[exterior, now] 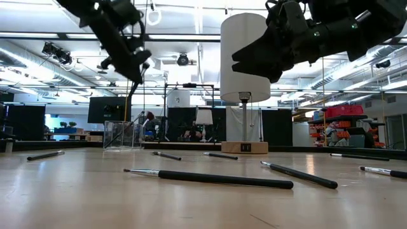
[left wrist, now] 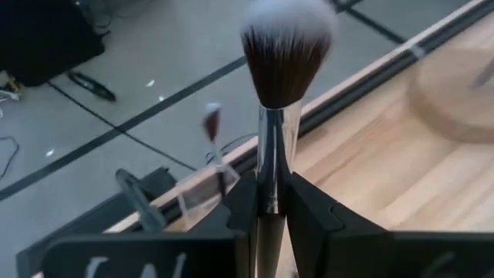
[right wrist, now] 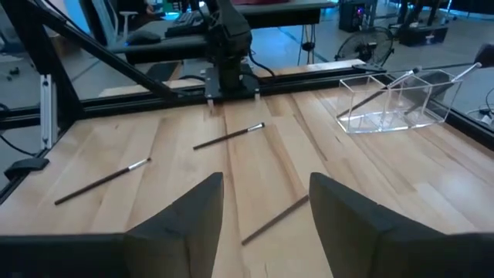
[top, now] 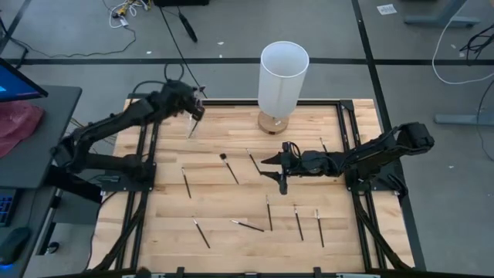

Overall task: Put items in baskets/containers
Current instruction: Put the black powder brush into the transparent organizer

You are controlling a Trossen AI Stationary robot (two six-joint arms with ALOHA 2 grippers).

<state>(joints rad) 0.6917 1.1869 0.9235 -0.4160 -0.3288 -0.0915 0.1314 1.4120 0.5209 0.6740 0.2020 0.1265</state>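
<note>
left wrist view | brush (left wrist: 272, 116) clamped in left gripper (left wrist: 272, 208) | upright

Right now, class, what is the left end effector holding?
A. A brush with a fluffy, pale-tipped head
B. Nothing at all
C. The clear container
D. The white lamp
A: in the left wrist view the left end effector is clamped on the brush, its dark, pale-tipped bristles standing beyond the fingers.

The scene is evenly lit by ceiling strip lights (exterior: 38, 48); only soft shadows are cast. The brush head (left wrist: 284, 46) is blurred at close range
</note>
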